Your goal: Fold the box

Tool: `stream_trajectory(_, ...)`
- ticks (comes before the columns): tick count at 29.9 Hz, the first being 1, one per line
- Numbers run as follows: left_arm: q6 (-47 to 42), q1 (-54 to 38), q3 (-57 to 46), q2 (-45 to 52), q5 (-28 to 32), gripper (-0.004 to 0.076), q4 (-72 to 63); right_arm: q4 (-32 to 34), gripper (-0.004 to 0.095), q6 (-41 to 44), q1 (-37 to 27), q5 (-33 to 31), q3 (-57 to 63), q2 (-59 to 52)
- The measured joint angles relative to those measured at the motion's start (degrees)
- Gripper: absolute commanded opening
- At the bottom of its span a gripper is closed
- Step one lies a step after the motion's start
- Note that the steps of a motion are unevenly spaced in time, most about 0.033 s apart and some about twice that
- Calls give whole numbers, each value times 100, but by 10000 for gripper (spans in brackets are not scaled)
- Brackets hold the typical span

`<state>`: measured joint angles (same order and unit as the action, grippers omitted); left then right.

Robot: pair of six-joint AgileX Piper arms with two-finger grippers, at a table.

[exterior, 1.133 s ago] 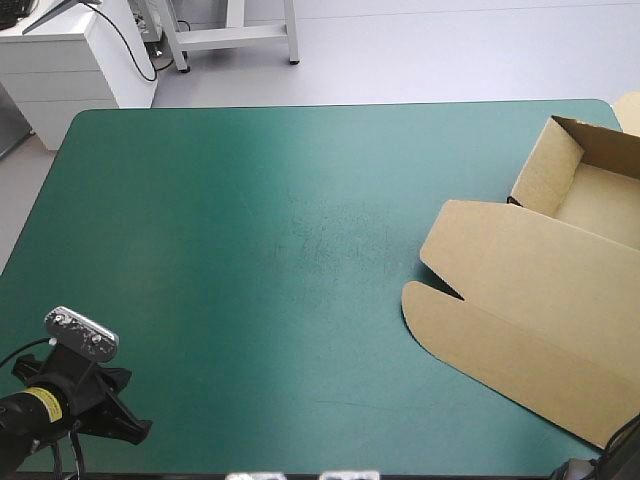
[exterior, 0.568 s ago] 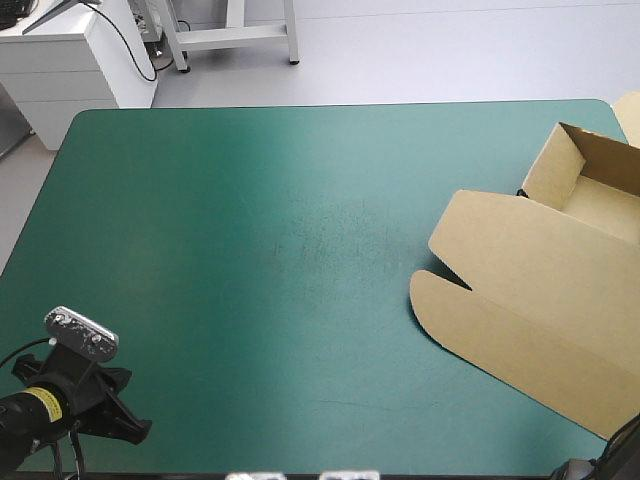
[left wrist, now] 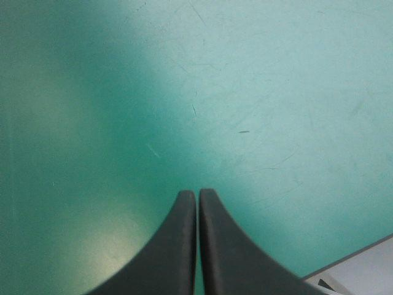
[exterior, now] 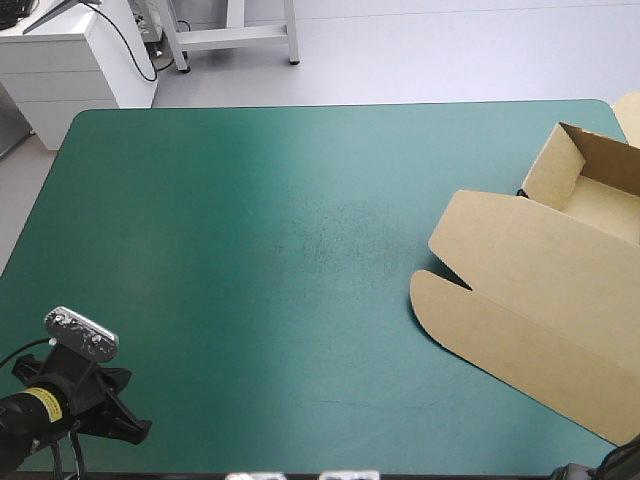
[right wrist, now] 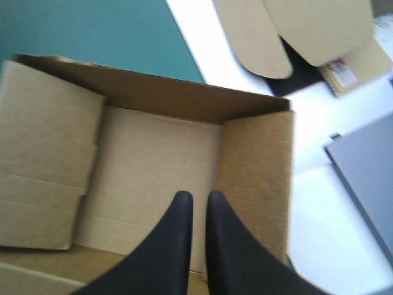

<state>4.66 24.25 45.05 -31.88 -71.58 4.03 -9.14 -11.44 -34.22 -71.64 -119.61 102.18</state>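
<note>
Right wrist view: the brown board box [right wrist: 153,160] is open below the right gripper [right wrist: 198,195], which holds nothing; loose brown board [right wrist: 307,31] is seen ahead. The left gripper [left wrist: 197,192] is pressed together over the teal-green counter [left wrist: 276,92].

No text can be read; one small printed label [right wrist: 344,73] is too blurred.
</note>
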Motion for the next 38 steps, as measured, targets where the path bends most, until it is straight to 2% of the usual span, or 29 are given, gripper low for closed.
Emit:
stream_trajectory(4,0,0,-34,0,0,-8,0,-936,-4,-387,72,0,171,-307)
stream_trajectory(7,0,0,-91,0,0,-8,0,-1184,-4,-516,261,0,369,-600)
stream_trajectory(16,0,0,-91,6,0,-8,-59,-1249,-4,-749,1421,6,1313,-1601)
stream_trajectory(24,0,0,-91,6,0,-8,-184,-1170,-4,-1012,2491,6,2683,-2867)
stream_trajectory(38,0,0,-91,19,0,-8,-473,-1086,-6,-1142,2645,41,5584,-5811)
